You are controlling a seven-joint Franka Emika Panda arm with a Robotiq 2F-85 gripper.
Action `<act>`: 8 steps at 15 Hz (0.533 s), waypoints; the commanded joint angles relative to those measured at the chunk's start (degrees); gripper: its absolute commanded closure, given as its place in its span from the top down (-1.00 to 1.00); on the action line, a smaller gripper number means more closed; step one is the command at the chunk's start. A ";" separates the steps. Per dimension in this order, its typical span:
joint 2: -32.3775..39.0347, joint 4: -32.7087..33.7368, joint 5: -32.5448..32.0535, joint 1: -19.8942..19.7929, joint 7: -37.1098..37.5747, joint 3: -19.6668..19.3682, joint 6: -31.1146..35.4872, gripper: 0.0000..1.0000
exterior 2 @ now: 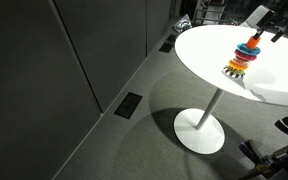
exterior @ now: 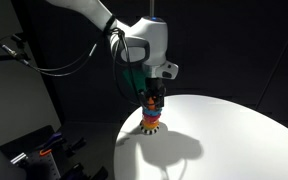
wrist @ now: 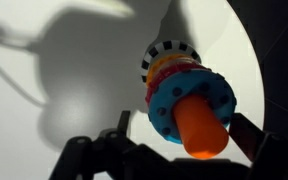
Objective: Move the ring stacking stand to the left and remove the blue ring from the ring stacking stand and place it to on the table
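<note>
Wrist view has the hand (wrist: 184, 135) spread wide, gripping nothing, straddling the orange tip of the stand (wrist: 169, 60), which sits upright near the bench (wrist: 64, 70) edge with the blue ring (wrist: 172, 108) topmost, so this looks lined up for a grab.

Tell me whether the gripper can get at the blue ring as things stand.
Probably yes. The gripper hangs over the stand with its jaws spread either side. The blue ring sits uppermost, just under the orange top, with nothing covering it.
</note>
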 commanded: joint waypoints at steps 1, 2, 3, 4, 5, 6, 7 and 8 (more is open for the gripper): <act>-1.97 -1.30 4.93 -1.58 -4.68 1.16 0.31 1.00; -2.08 -1.25 5.85 -1.68 -5.29 1.17 0.34 1.00; -2.19 -1.23 6.63 -1.74 -5.92 1.16 0.36 1.00; -2.44 -1.26 7.32 -1.88 -6.51 1.07 0.56 1.00; -2.61 -1.29 7.91 -2.00 -7.00 0.99 0.71 1.00; -2.76 -1.26 8.66 -2.22 -7.63 0.91 0.85 1.00; -2.83 -1.17 9.37 -2.44 -8.20 0.85 0.77 1.00; -2.78 -0.99 10.53 -2.78 -9.21 0.82 0.53 1.00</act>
